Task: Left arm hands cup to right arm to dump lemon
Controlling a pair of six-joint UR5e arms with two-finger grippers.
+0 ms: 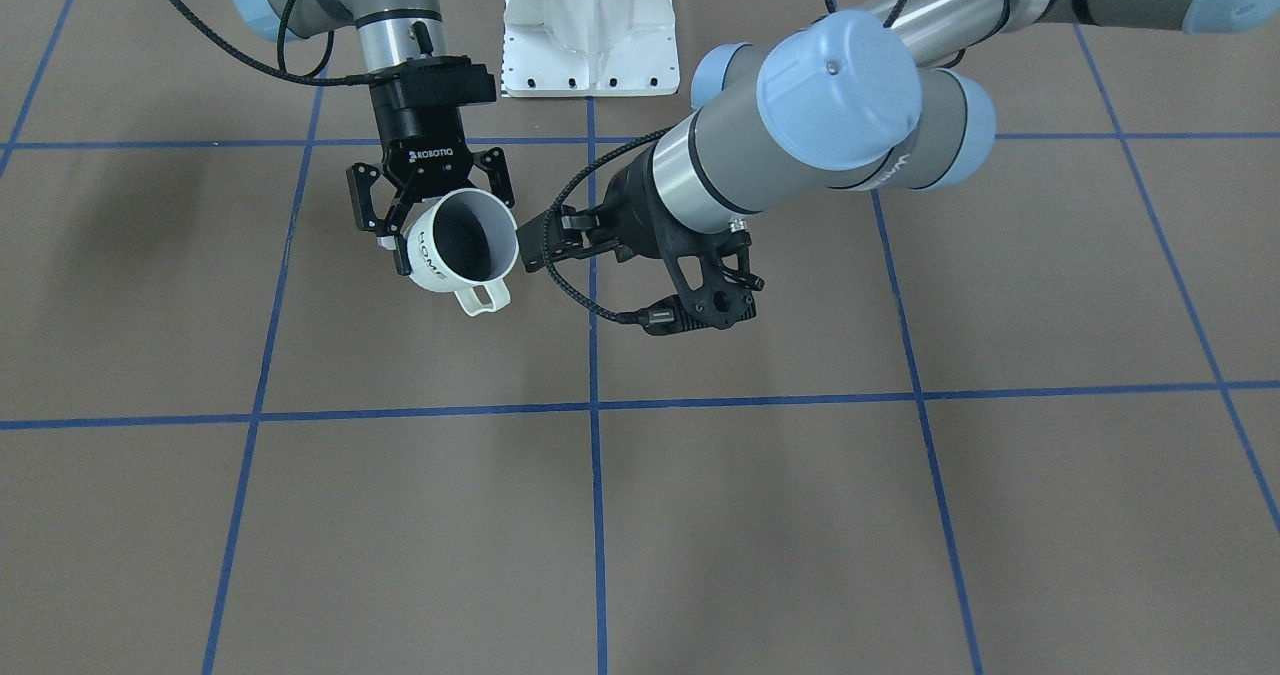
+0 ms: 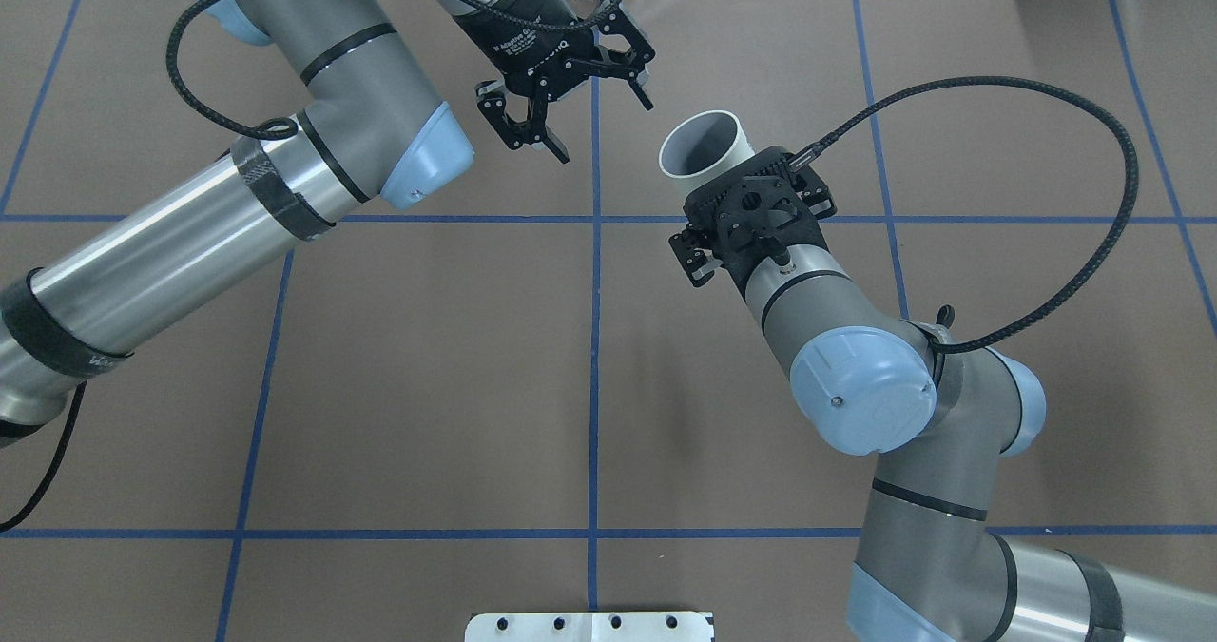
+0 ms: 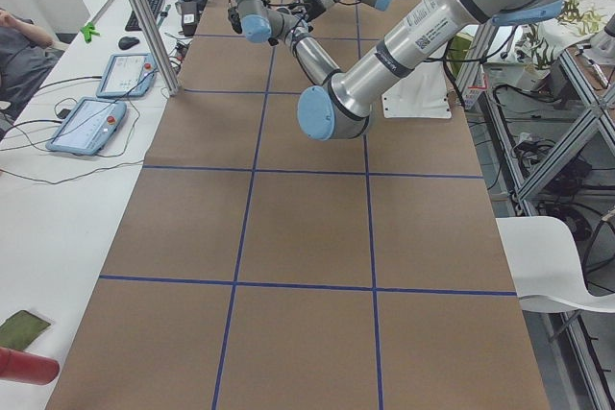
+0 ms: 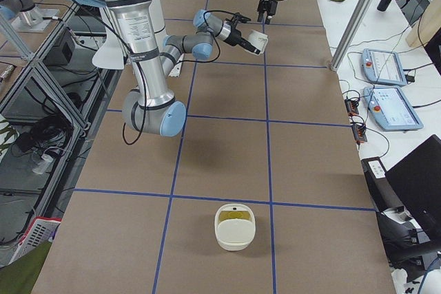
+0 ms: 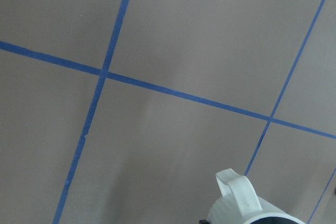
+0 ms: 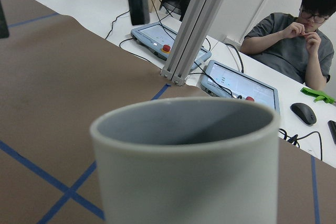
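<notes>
Right gripper [image 4: 249, 38], a black two-finger claw under a holed black bracket, is clamped on the small white cup [image 2: 708, 143] with black HOME lettering. The cup is aloft over the brown, blue-taped table [image 2: 380, 385], tilted, with its mouth up and away from the robot.

Left gripper [image 2: 605, 130], black, has its fingers spread and pointing down. In the overhead view it sits just beside the cup's rim and apart from it.

We judge the hand-over and the dump still to do.

We see no yellow-green lemon slice inside the cup. Its bottom is hidden, so we cannot tell.

A white handled tub [image 4: 234, 242] holding something yellowish sits well apart, at the table's end.

The grey tubular right arm [image 2: 860, 380] reaches forward with its wrist near level. The grey left arm [image 2: 190, 233] arches over, wrist hanging downward.
</notes>
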